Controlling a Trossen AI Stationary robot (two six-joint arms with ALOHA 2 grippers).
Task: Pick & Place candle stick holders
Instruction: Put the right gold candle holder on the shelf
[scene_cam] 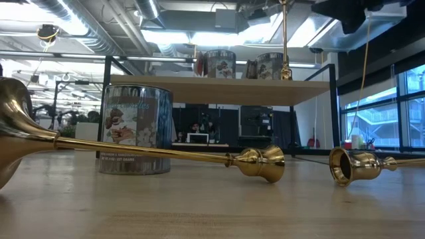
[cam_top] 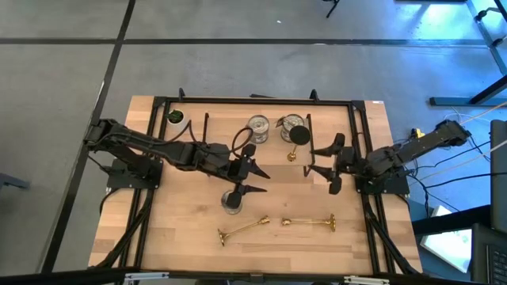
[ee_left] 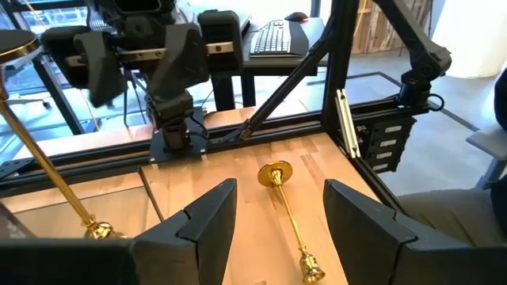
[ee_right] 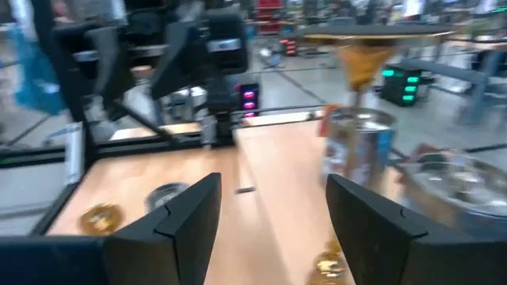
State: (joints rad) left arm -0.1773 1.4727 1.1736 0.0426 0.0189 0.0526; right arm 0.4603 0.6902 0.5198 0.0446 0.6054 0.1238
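Candle stick holders (cam_top: 243, 229) lie on table (cam_top: 182, 237) | left gripper (cam_top: 252, 178) wide, hiding cup (cam_top: 231, 203) | right gripper (cam_top: 323, 172) wide

In the low view, the lying brass candlestick (scene_cam: 146, 151) runs off the left edge, so only part of its flared base shows. The second lying candlestick (scene_cam: 372, 164) is cut off at the right edge. Beside them, the standing candlestick (scene_cam: 285, 40) on the raised shelf loses its top past the upper edge. In the right wrist view, the silver cup (ee_right: 360, 154) near that candlestick is smeared by blur, and its pattern cannot be read. In the high view, the left gripper (cam_top: 252, 178) partly covers the cup (cam_top: 232, 202) under it.
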